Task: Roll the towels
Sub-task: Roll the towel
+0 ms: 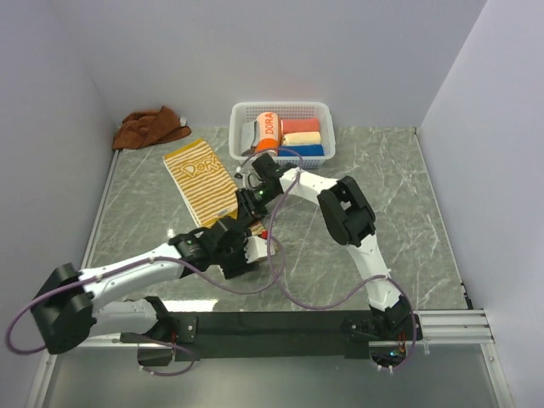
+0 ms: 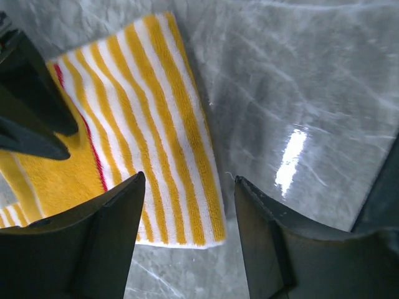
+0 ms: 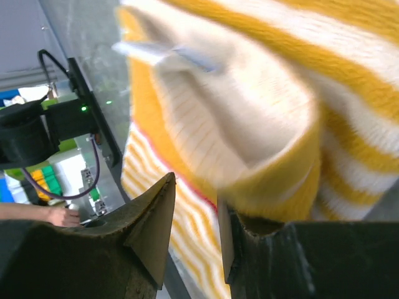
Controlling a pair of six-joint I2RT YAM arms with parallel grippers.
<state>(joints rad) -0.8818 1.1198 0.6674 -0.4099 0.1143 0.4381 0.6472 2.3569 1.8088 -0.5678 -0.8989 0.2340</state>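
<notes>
The cream-yellow striped towel (image 1: 197,174) lies flat at the left back of the table. Its near end is folded over into a thick lip (image 3: 249,112). My right gripper (image 1: 246,204) (image 3: 194,193) is at that lip, jaws a narrow gap apart, and the fold rests on top of the right-hand finger (image 3: 268,249). My left gripper (image 1: 231,234) (image 2: 187,182) hovers open just beyond the striped towel's near corner (image 2: 187,205), with nothing between its fingers. The rust-brown towel (image 1: 151,126) lies crumpled in the back left corner.
A white basket (image 1: 323,109) stands at the back centre with an orange "DORA" roll (image 1: 265,132) and small coloured rolls (image 1: 302,138). Grey walls close the table on three sides. The right gripper's dark fingers (image 2: 31,106) show at the left of the left wrist view.
</notes>
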